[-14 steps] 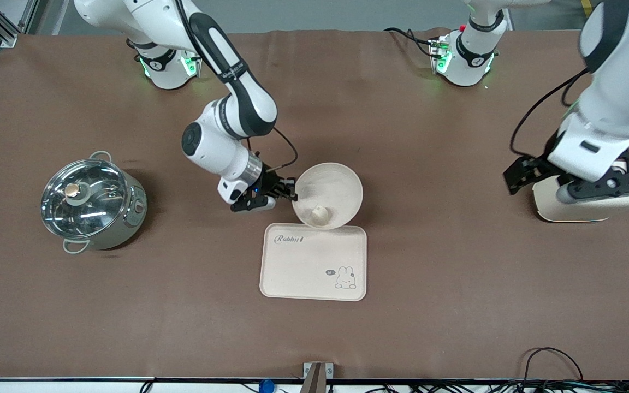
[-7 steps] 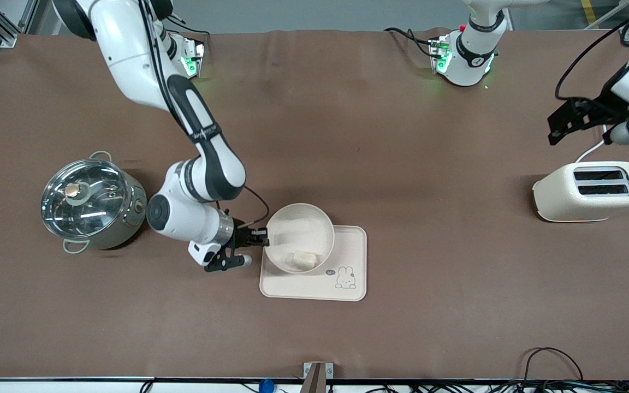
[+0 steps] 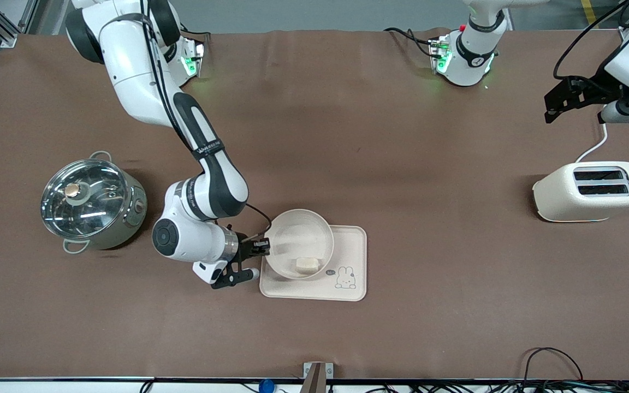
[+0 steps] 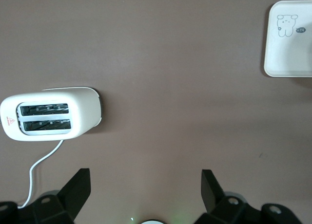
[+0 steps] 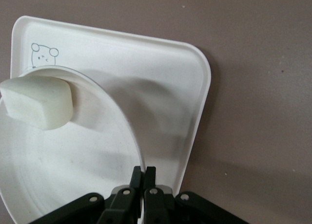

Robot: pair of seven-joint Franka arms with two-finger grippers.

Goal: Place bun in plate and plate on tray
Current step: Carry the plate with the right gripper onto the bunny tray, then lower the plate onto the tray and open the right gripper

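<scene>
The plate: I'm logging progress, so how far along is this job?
Done: the bun lies in the plate. In hand: the right pincer is shut on the plate's rim, holding it over the tray, apparently tilted. Left: set it flat and release. The left pincer waits open above the toaster.

Plate (image 3: 299, 229), tray (image 3: 347, 289) smooth matt plastic; pot (image 3: 93, 204) shiny metal; tablecloth (image 3: 402, 164) matt

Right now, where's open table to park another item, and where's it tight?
Bare cloth between the tray and the toaster, and along the strip nearer the front camera than the tray. Tight by the tray: the right claw, shut on the plate holding the bun, fills the gap toward the pot. Left claw waits open above the toaster's end.
</scene>
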